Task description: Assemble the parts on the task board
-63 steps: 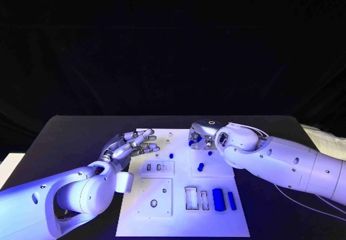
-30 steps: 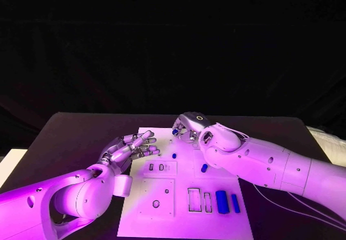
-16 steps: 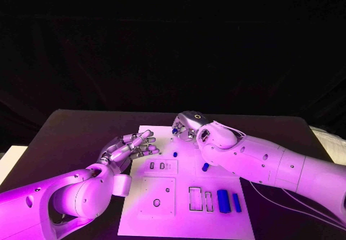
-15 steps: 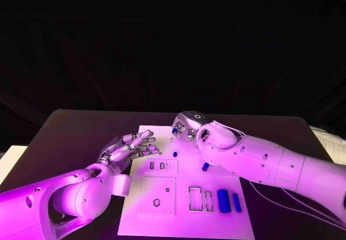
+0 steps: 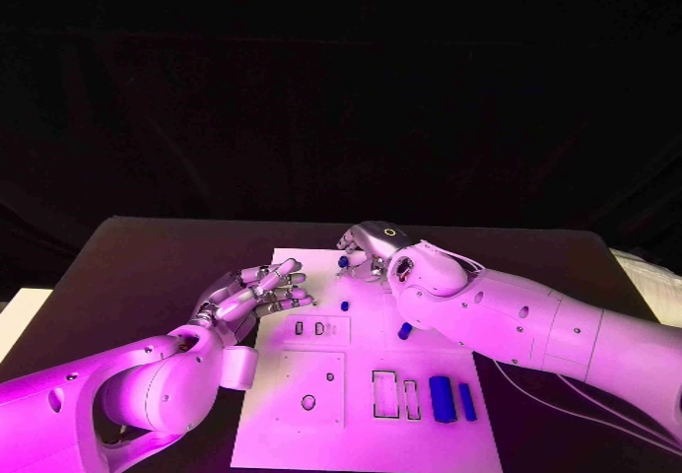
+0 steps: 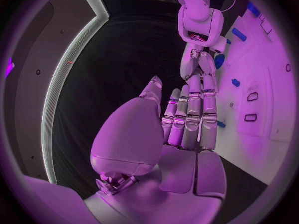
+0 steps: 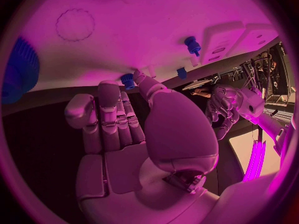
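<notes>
The white task board (image 5: 363, 434) lies in the middle of the black table. My right hand (image 5: 367, 246) hovers over the board's far edge and has let go of a small blue part (image 5: 346, 264) by the thumb tip; the same part (image 7: 127, 79) sits at the fingertips (image 7: 107, 90) in the right wrist view. My left hand (image 5: 264, 290) hangs at the board's left edge, fingers stretched out, holding nothing. On the board stand a small blue peg (image 5: 344, 305) and a blue piece (image 5: 402, 330); two blue blocks (image 5: 440, 397) lie at its near right.
Two empty upright slots (image 5: 383, 391) sit beside the blue blocks. Small slots (image 5: 300, 328) and round holes (image 5: 308, 402) mark the board's left half. Bare black table (image 5: 142, 266) lies left of the board. My right forearm (image 5: 540, 325) crosses the board's right side.
Over two seconds my right hand has carried the blue part from the board's far right to the middle of its far edge. In the last half second it opened its fingers. The left hand stayed put.
</notes>
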